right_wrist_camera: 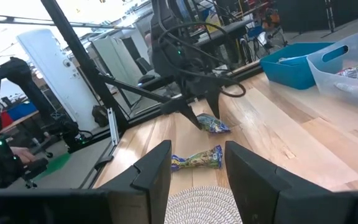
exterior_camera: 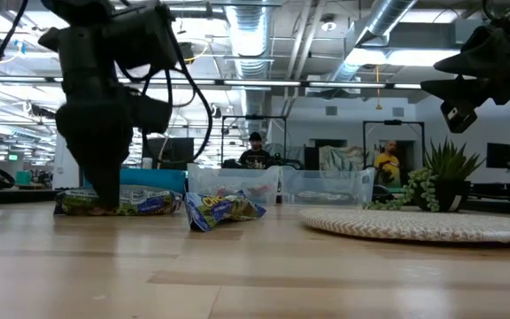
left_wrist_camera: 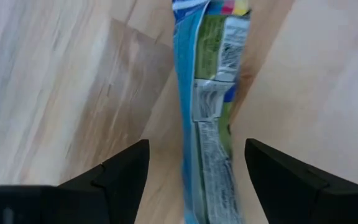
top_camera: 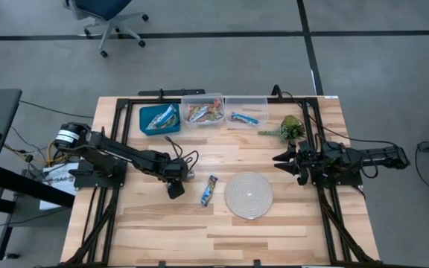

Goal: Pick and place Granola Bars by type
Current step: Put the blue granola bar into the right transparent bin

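One granola bar [left_wrist_camera: 207,112], in a blue and green crinkly wrapper, lies flat on the wood between the fingers of my left gripper [left_wrist_camera: 197,146]. That gripper is open, points down at the table [exterior_camera: 104,199] and hides the bar from above [top_camera: 176,187]. The fingers stand on either side of the bar with a gap on each side. A second bar [top_camera: 209,190] lies flat a little to the right, beside the round mat. My right gripper [top_camera: 281,158] is open and hangs raised over the table's right part.
Along the far edge stand a blue bin [top_camera: 159,117], a clear bin [top_camera: 203,112] holding multicoloured bars, and a clear bin [top_camera: 246,112] holding a blue bar. A green plant sprig [top_camera: 289,128] and the round woven mat [top_camera: 249,195] lie on the right. People stand in the room beyond.
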You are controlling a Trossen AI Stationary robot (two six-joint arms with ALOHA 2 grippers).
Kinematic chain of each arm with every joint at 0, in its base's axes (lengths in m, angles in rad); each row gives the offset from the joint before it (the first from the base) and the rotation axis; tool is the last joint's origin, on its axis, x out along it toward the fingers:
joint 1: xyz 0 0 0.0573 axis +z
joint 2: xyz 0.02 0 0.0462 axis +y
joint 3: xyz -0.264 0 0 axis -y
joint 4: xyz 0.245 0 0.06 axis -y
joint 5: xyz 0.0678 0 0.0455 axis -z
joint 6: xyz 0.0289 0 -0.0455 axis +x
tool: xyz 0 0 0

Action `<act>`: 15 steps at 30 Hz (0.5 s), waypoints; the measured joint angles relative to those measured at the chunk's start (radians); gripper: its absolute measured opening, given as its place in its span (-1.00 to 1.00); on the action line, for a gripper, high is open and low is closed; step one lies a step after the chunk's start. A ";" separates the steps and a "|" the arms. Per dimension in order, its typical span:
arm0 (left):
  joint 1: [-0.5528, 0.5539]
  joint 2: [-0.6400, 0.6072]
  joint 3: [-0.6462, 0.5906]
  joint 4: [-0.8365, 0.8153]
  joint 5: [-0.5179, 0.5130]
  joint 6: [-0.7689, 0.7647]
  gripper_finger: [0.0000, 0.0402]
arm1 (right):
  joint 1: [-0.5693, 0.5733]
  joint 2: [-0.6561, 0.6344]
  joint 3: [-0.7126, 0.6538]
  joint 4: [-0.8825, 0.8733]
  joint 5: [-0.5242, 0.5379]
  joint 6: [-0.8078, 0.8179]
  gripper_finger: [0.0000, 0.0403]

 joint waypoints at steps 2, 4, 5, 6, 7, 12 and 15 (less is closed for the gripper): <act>0.000 0.019 0.000 0.001 -0.003 0.000 0.29 | 0.000 0.000 0.000 0.000 0.000 0.000 -0.30; -0.001 0.030 0.004 0.003 -0.008 0.000 0.29 | 0.000 0.000 0.000 0.000 0.000 0.000 -0.29; -0.003 0.029 0.003 0.002 -0.009 0.000 0.29 | 0.000 0.000 0.000 0.000 0.000 0.000 -0.29; -0.004 0.029 0.003 0.002 -0.010 -0.001 0.28 | 0.000 0.000 0.000 0.000 0.000 0.000 -0.29; -0.004 0.029 0.003 0.002 -0.014 -0.004 0.26 | 0.000 0.000 0.000 0.000 0.000 0.000 -0.29; -0.005 0.029 0.002 -0.002 -0.020 -0.018 0.05 | 0.000 0.000 0.000 0.000 0.000 0.000 -0.30; -0.005 0.029 0.002 -0.002 -0.025 -0.034 -0.12 | 0.000 0.000 0.000 0.000 0.000 0.000 -0.29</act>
